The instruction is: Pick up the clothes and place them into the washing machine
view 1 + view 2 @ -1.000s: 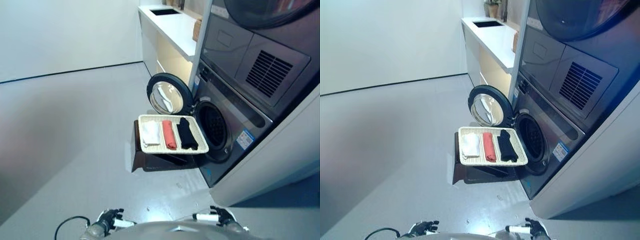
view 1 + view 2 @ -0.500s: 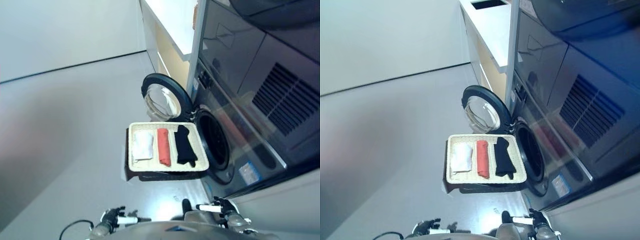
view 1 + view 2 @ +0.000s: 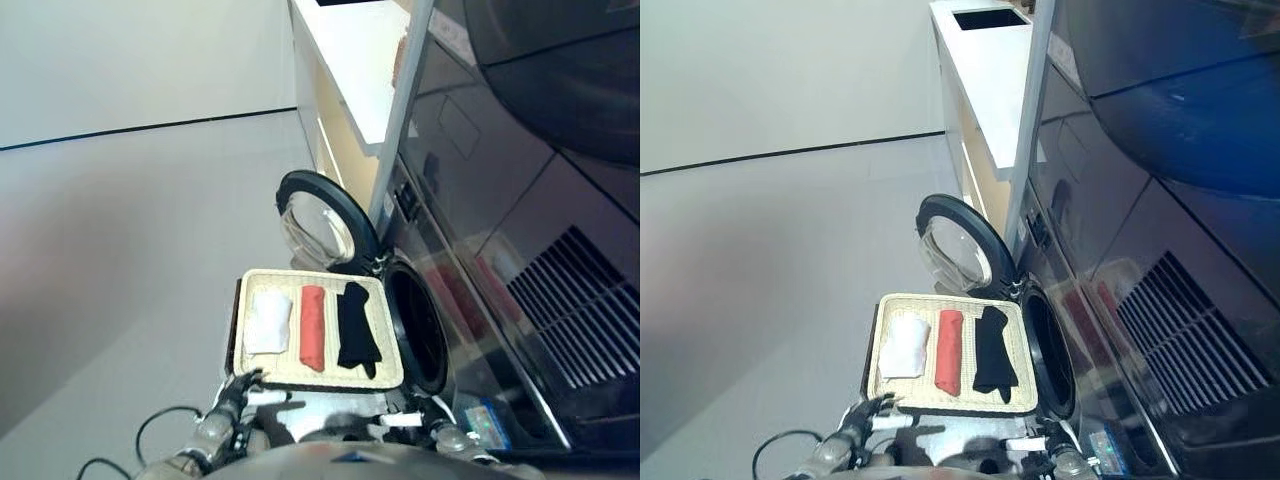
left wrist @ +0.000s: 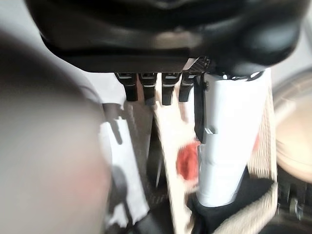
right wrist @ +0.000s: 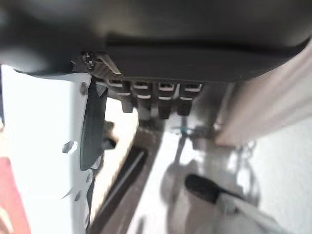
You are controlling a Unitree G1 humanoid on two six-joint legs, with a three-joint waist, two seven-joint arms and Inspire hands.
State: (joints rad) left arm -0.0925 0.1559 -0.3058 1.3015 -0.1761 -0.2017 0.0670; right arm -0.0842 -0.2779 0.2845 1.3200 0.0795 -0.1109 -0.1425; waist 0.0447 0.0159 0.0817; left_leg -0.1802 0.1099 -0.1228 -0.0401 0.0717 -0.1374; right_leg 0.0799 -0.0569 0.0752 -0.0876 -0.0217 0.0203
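The fingers [image 4: 155, 90] of the left hand [image 3: 238, 393] hang straight and relaxed in its wrist view, with nothing between them and the white-covered thumb; the fingers [image 5: 151, 100] of the right hand [image 3: 432, 428] are also straight and empty. The clothes are not yet touched: a white cloth [image 3: 268, 321], a red cloth [image 3: 313, 340] and a black cloth [image 3: 356, 326] lie side by side in a pale woven tray [image 3: 322, 378], which stands on a dark stand just before the open drum [image 3: 417, 325] of the washing machine [image 3: 500, 300]. Its round door [image 3: 315, 218] is swung open beyond the tray. From both hands the tray lies ahead, and each roll has its long axis pointing away from the robot. The left hand is low at the tray's near left corner, close to the white cloth; the right hand is beside the near right corner, nearer to the black cloth and the drum. I judge the black cloth suits the right hand best, because the drum opens on that side.
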